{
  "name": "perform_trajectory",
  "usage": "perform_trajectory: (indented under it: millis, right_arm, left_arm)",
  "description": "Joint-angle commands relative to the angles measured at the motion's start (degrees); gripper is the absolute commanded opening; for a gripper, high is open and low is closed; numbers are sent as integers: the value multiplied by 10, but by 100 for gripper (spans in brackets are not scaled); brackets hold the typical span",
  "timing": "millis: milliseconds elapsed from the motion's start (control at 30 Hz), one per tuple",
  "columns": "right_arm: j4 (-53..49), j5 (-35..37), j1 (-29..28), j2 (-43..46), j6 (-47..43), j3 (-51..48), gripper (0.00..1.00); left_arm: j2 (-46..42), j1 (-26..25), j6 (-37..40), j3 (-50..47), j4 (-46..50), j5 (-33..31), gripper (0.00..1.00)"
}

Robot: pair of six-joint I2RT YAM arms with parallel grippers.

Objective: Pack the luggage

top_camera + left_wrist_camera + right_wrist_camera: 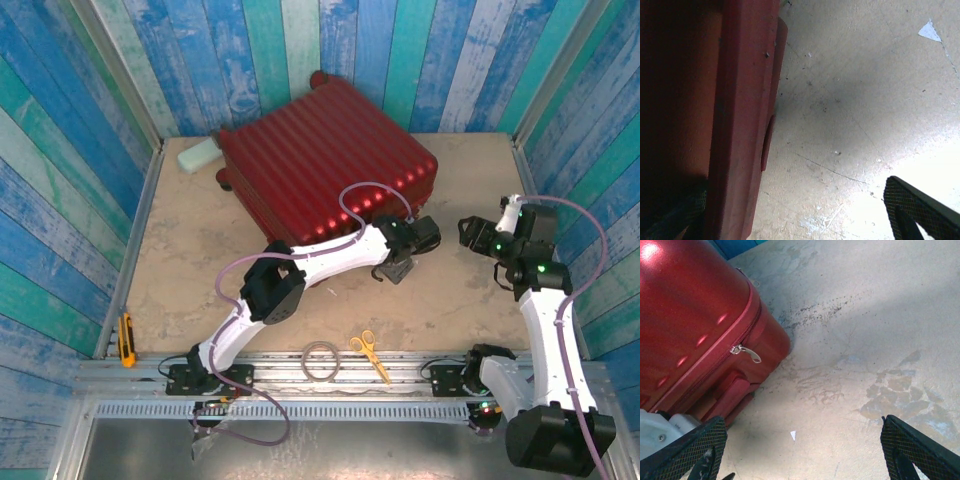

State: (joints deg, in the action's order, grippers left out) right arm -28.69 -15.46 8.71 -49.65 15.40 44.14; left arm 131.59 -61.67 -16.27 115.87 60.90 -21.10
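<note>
Glossy, ribbed red hard-shell luggage on mottled table

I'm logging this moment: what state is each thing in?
Luggage: shut, zipped where visible, lying flat.
Left gripper: jaws open, at the luggage's near edge.
Right gripper: jaws open, empty.
Scissors: blades closed, lying flat.

The red suitcase runs off the left and top edges of the right wrist view, and its side sinks into deep shadow in the left wrist view. Overhead, it partly hides a pale block, too small to identify.
</note>
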Motion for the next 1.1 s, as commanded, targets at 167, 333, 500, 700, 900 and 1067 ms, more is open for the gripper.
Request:
perform_trajectory:
  millis: [167, 333, 500, 700, 900, 1067]
  right_arm:
    - [35, -16, 3, 18, -11, -36, 82]
    - [46, -38, 4, 18, -14, -45, 82]
    - [90, -101, 3, 18, -32, -71, 78]
    - [164, -115, -48, 0, -6, -122, 77]
    - [198, -40, -151, -58, -38, -124, 77]
    - [277, -37, -157, -110, -101, -127, 79]
  left_arm:
    - [48, 30, 0, -48, -54, 31, 75]
    - [31, 40, -3, -116, -99, 76, 56]
    - [-24, 42, 10, -222, -173, 102, 33]
    - [-103, 42, 1, -354, -259, 89, 3]
    - [-134, 43, -12, -397, -290, 81, 0]
    - [-144, 43, -9, -412, -294, 79, 0]
